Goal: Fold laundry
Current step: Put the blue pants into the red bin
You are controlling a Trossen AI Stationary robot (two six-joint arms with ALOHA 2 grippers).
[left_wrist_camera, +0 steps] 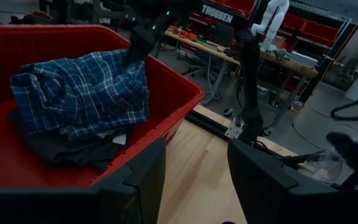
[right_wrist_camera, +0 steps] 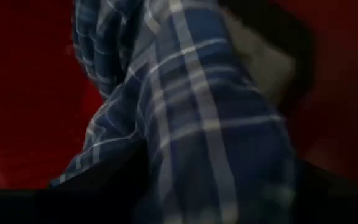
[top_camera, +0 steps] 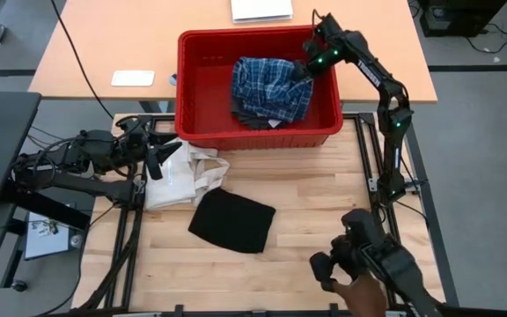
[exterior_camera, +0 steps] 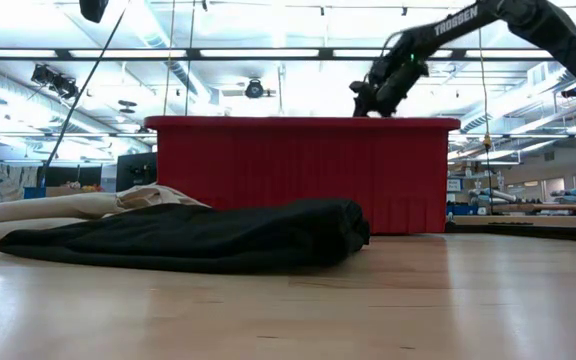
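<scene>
We see a light wooden work table [top_camera: 315,198] carrying three items directly on its surface. A red plastic bin [top_camera: 202,88] stands at the far edge, a cream canvas tote bag [top_camera: 176,176] lies near the left side, and a folded black garment [top_camera: 231,220] lies flat at the centre, its corner touching the tote bag.

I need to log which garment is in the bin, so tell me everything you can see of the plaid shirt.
The plaid shirt is soft blue-and-white checked cloth, loosely bunched rather than flat. It lies in the red bin, toward its right half, on top of a dark grey garment that shows beneath its edge. The right gripper is down at the shirt's right edge, against the cloth.
</scene>
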